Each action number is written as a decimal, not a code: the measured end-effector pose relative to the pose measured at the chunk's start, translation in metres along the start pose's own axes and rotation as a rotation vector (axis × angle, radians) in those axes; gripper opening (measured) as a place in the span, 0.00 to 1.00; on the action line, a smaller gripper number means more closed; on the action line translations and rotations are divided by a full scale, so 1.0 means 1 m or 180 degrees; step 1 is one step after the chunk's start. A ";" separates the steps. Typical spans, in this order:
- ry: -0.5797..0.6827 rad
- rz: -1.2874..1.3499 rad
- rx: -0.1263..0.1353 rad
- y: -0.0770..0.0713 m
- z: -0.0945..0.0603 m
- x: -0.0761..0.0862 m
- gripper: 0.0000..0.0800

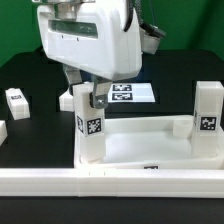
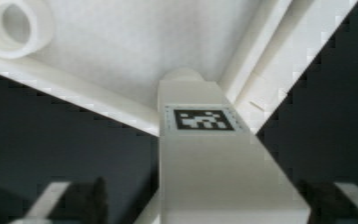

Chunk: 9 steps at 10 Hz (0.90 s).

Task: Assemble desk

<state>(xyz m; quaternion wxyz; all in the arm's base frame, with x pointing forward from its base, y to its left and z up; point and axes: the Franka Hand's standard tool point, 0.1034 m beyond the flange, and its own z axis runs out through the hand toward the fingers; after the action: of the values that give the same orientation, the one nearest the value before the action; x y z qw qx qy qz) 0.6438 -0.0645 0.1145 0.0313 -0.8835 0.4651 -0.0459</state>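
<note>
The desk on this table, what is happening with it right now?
The Panda arm's gripper is down over one white leg that stands upright at a near corner of the tabletop. In the wrist view, dark gaps show between its fingers and the leg, so it looks open. A second leg stands upright at the other near corner. A small white block lies apart.

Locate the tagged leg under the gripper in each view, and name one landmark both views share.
Exterior view: the leg stands at the tabletop corner on the exterior view's left, under the gripper.
Wrist view: the leg fills the centre, its tag facing the camera.
Shared landmark: the leg's black-and-white tag.
</note>
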 end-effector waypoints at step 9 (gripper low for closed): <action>0.0009 -0.2896 -0.0037 -0.002 0.001 -0.003 0.81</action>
<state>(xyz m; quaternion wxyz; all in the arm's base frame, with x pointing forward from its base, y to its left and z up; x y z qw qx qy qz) 0.6435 -0.0609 0.1133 0.0023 -0.9981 0.0298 -0.0535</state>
